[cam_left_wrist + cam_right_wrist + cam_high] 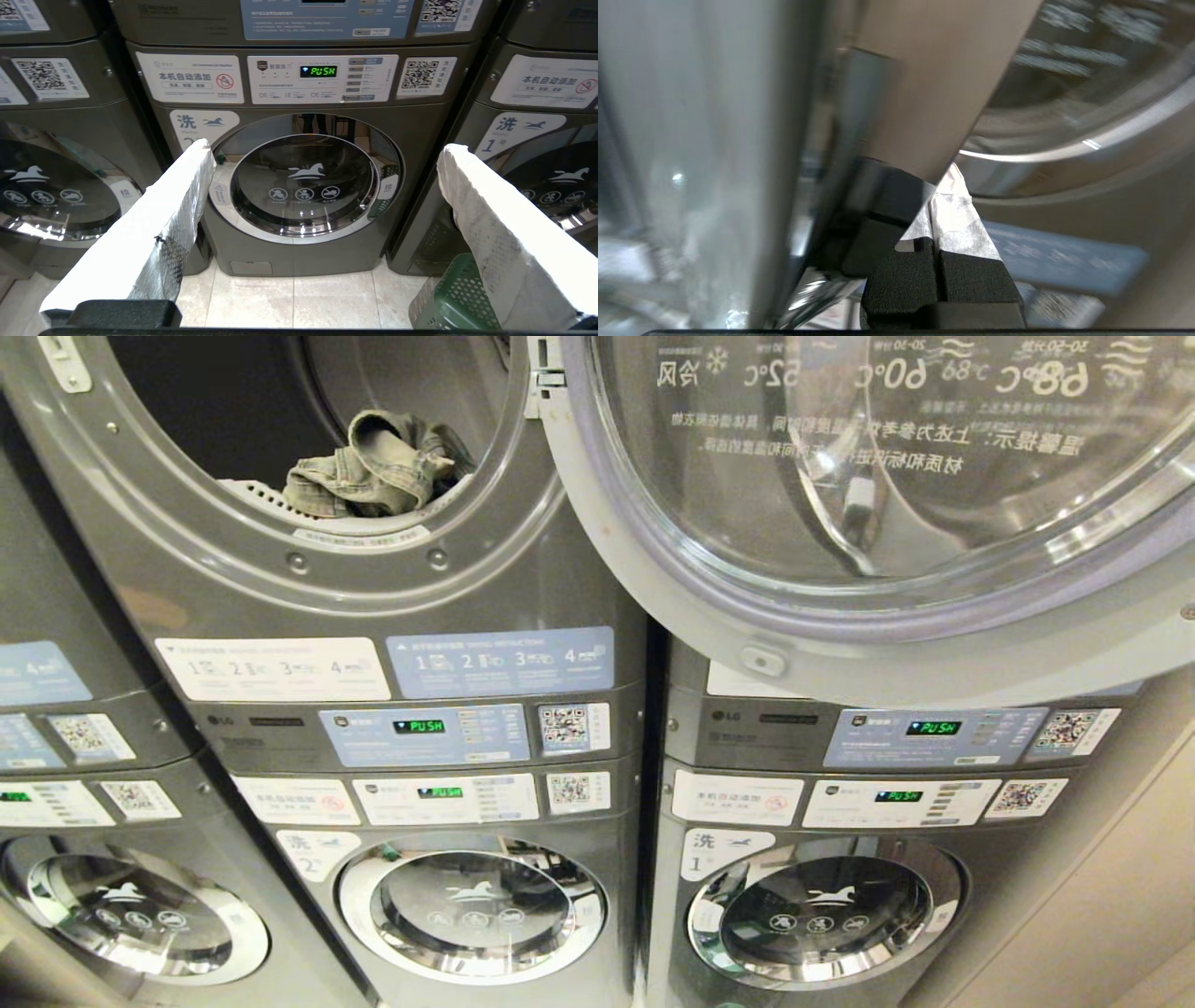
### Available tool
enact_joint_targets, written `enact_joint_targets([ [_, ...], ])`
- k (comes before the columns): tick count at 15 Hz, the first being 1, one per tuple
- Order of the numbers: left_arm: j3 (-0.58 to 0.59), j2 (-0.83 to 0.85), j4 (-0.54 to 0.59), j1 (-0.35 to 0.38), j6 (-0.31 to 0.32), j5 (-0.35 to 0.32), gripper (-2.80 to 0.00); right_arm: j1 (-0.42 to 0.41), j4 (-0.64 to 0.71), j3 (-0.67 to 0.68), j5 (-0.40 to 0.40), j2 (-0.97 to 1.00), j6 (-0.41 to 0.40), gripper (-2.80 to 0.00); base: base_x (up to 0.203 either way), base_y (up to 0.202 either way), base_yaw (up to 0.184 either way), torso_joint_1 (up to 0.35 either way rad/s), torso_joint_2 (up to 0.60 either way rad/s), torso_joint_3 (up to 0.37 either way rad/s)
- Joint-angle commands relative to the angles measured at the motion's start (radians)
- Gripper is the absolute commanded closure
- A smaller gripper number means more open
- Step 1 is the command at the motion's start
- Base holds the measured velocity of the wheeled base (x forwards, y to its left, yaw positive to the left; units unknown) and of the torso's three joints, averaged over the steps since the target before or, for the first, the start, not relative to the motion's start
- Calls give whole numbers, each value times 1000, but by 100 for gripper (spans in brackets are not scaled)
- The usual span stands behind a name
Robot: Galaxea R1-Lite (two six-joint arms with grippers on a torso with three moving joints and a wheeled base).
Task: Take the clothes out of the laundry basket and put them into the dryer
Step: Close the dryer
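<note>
Crumpled olive-green clothes (378,467) lying at the front lip of the open dryer drum (280,420), upper left in the head view, just inside the grey door ring — well apart from both grippers, neither of which shows in that view. Dryer door (887,495) swung open to the right, its clear glass and mirrored temperature lettering filling the upper right.

Left gripper (322,163) spread wide and holding nothing, white-wrapped fingers (173,219) framing the round door of the lower washer (303,186), angled down toward it from some way back, touching nothing. Corner of a green perforated laundry basket (448,303) on the tiled floor beside the right-hand finger, mostly cut off at the edge; contents not visible.

Right gripper (950,200) closed, pale fingertips pressed together with nothing seen between them, raised close to a curved chrome rim (1064,154) and a blurred blue label (1064,266) below it.

Right wrist view heavily smeared — grey metal panel and beige surface hard to identify. Drum's dark interior hides anything farther back. Leftmost machines cut off at the frame edge.
</note>
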Motion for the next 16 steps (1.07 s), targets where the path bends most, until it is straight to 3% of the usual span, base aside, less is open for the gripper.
enact_joint_targets([
  [1, 0, -1, 1, 1, 0, 0, -280, 12, -6, 10, 48, -29, -2, 0, 0, 0, 0, 0, 0, 0],
  [7, 0, -2, 1, 1, 0, 0, -280, 43, 10, 101, 147, -200, -2, 0, 0, 0, 0, 0, 0, 0],
  [11, 0, 0, 1, 1, 0, 0, -280, 43, 118, 213, 266, -412, -6, 0, 0, 0, 0, 0, 0, 0],
  [16, 0, -2, 1, 1, 0, 0, -280, 82, 163, 253, 343, -430, -13, 0, 0, 0, 0, 0, 0, 0],
])
